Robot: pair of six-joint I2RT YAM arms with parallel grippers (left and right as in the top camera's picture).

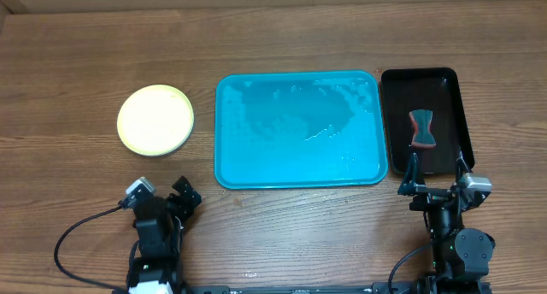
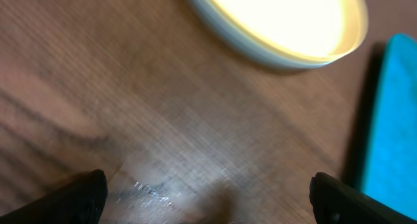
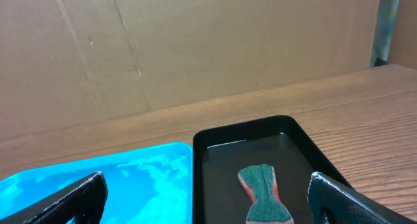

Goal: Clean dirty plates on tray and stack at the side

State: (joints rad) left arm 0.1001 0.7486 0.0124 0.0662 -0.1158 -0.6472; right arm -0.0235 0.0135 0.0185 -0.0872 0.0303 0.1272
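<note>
A stack of plates (image 1: 155, 120) with a yellow-green rim and white centre stands on the wooden table left of the turquoise tray (image 1: 298, 129). The tray holds no plates and has wet streaks. In the left wrist view the stack (image 2: 287, 22) is at the top and the tray's edge (image 2: 391, 120) at the right. My left gripper (image 1: 171, 194) is open and empty near the front edge, below the stack; it also shows in its own view (image 2: 207, 198). My right gripper (image 1: 436, 176) is open and empty at the front right, also seen in the right wrist view (image 3: 205, 201).
A narrow black tray (image 1: 427, 119) stands right of the turquoise tray and holds a green and red sponge (image 1: 422, 128). The sponge (image 3: 264, 195) and black tray (image 3: 215, 152) show in the right wrist view. A cardboard wall (image 3: 195, 48) stands behind the table.
</note>
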